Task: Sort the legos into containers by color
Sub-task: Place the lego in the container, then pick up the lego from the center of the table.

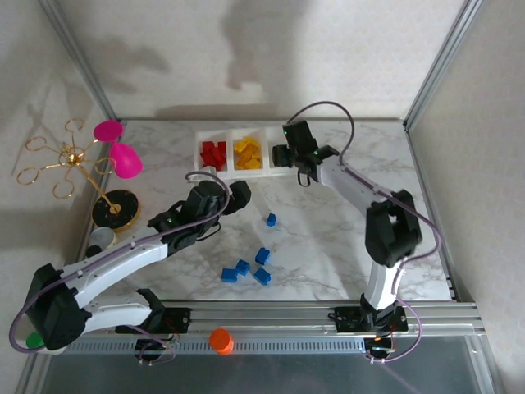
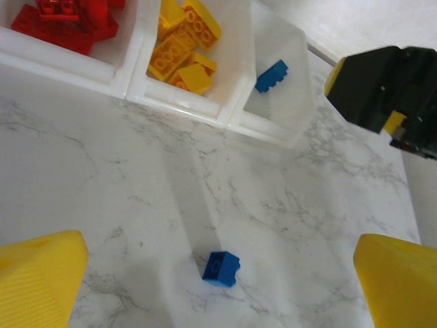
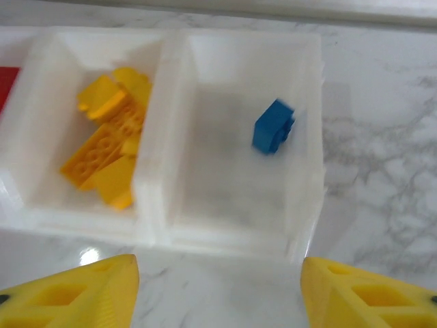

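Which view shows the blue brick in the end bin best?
Right wrist: it looks nearly straight down into the bin, with the blue brick large and unobstructed, though slightly blurred. Left wrist catches the same brick smaller, at an angle. In top external, the right gripper hangs over that bin.

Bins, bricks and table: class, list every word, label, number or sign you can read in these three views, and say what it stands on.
No text can be read anywhere.
The bins: plain walls, no label.
The bricks, red, yellow and blue: any marks on the studs are too small or blurred to read.
The table: marble veining only.
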Motion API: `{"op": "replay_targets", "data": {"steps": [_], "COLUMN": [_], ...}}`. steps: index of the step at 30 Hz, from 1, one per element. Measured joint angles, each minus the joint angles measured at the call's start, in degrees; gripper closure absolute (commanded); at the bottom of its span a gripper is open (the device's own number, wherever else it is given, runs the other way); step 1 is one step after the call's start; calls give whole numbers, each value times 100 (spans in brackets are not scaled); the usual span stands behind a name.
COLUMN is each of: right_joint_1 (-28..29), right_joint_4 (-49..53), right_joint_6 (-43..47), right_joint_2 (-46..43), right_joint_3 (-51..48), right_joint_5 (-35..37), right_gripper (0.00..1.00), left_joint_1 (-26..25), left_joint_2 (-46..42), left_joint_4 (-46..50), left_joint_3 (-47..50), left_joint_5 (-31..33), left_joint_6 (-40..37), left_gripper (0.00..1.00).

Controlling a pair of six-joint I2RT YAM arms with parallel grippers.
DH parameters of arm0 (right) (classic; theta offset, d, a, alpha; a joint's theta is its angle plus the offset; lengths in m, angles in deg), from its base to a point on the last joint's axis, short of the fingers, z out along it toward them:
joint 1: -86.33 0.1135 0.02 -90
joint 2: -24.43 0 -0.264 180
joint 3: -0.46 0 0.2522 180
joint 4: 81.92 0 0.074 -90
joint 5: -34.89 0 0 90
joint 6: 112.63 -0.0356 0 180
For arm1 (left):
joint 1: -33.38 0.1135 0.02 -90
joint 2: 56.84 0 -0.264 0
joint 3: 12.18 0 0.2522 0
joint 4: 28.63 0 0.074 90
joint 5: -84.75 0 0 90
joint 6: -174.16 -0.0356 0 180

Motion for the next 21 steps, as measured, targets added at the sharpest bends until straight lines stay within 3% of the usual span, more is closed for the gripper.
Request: {"op": "replay_targets", "data": {"steps": [6, 15, 21], "right_joint_1": [372, 1287, 1495], "right_joint_4": [22, -35, -153], "right_joint_6": [-505, -1615, -2385], "right_joint_2": [-802, -935, -835], "right_joint_3": [-1073, -2094, -2251], "right_joint_5": [-146, -116, 70], "right_gripper": [28, 19, 23], "left_joint_1": [-114, -122, -120], "left_joint_2": [-590, -1403, -1556], "left_joint_4": [109, 341, 391], "left_joint_3": [664, 1453, 1633], "left_joint_5": [-168, -181, -164], "left_joint_6": [7, 179, 330], "left_gripper": [0, 0, 0]}}
